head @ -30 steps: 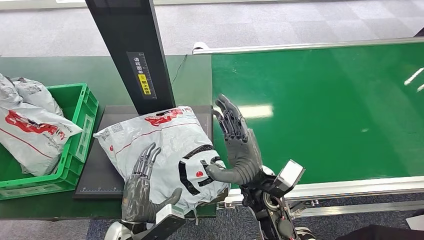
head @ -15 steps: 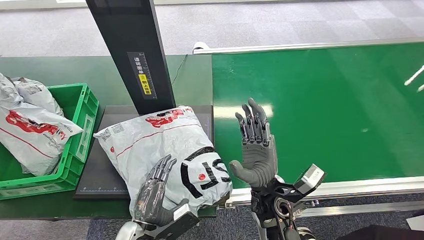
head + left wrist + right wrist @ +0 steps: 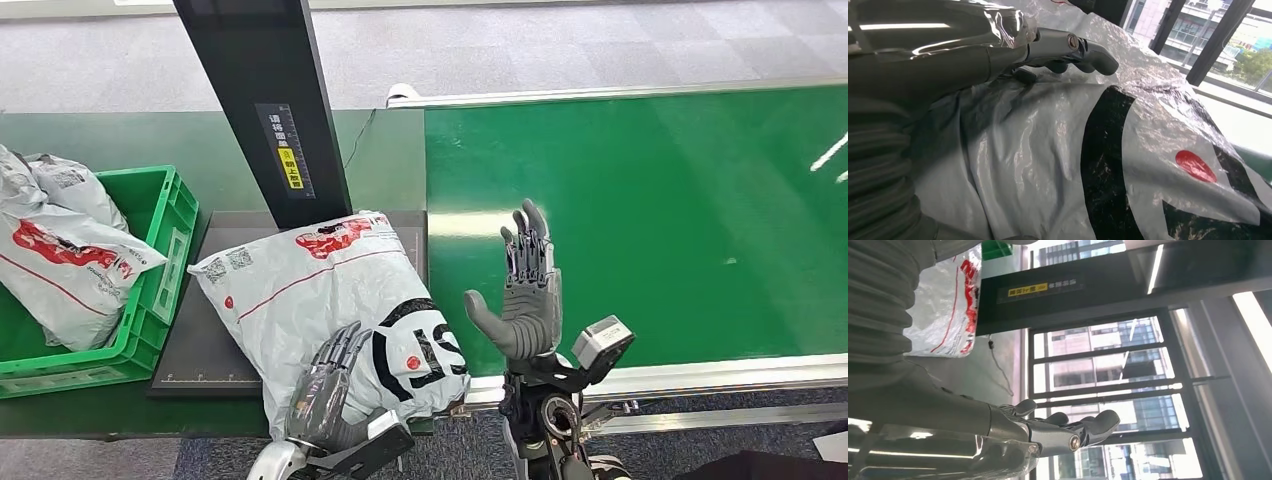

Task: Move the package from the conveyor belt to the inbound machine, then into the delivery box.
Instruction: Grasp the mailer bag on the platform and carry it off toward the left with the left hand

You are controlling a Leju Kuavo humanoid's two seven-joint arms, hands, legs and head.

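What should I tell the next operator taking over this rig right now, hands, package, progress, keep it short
Left hand: resting flat on the package, fingers extended, not gripping.
Right hand: open, raised over the conveyor belt, holding nothing.
Package: lying on the inbound machine platform, below its black column.
Done: belt to machine.
Left: lift the package into the green delivery box, which already holds other parcels.
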